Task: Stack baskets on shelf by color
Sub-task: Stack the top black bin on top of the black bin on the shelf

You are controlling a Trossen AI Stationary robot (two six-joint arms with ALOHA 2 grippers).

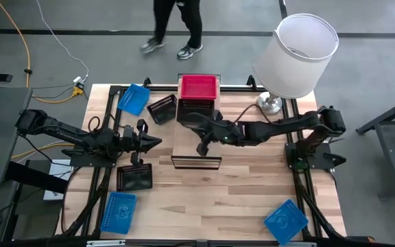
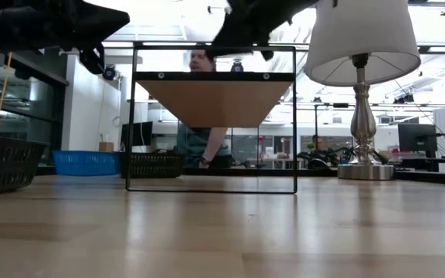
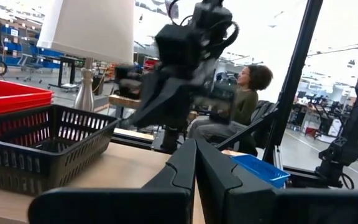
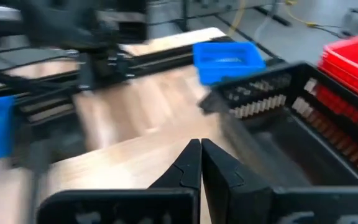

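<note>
Right gripper, fingers pressed together and empty, poised above the light-wood shelf at table centre, arm reaching in from the right edge. Just beyond the fingertips in the right wrist view: a black basket on the plank, with the red basket behind it. From overhead, red basket and black basket one behind the other at the shelf's far end, touching.

Left gripper, fingers likewise closed on nothing, held to the left of the shelf, tips pointing toward it. In the left wrist view, closed fingers level with the plank; black basket and red basket near, the other arm's blurred gripper above them.

Remaining baskets on the tabletop, none touched by a gripper:
- 1 black basket, tilted, just left of the shelf's far end.
- 1 blue basket near the far left corner.
- 1 black basket close under the left arm.
- 1 blue basket at the near left.
- 1 blue basket at the near right.

Table lamp at the far right corner. A person on the floor beyond the table.
</note>
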